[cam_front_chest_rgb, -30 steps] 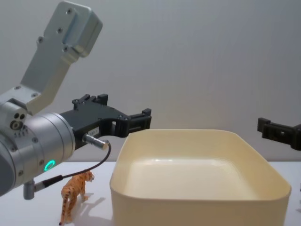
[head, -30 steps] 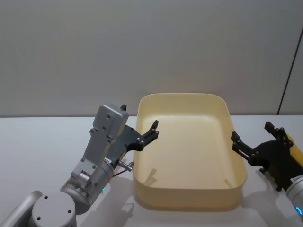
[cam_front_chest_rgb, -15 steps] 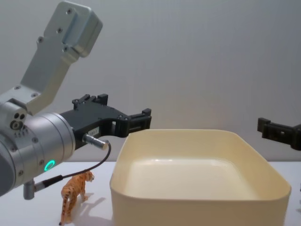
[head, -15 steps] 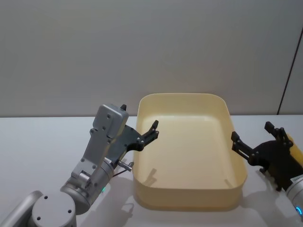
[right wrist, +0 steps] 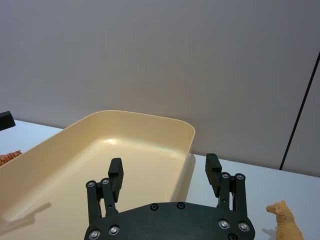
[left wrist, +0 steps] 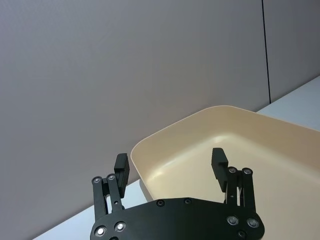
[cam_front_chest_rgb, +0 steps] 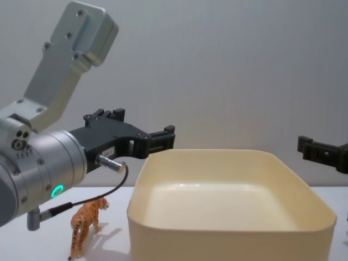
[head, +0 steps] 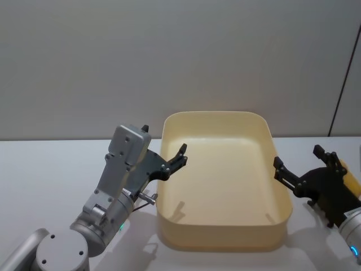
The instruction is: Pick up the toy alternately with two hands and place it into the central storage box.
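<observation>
The central storage box, a large cream-yellow tub, stands mid-table with nothing inside. An orange striped tiger toy stands on the table just left of the box, below my left arm. My left gripper hangs open and holds nothing, with its fingertips over the box's left rim. My right gripper is held open and holds nothing beside the box's right wall, pointing toward the box. A tan animal toy stands on the table to the right of that gripper.
The white table runs left of the box in front of a plain grey wall. A cable loops from my left wrist above the tiger. A dark vertical strip marks the wall at far right.
</observation>
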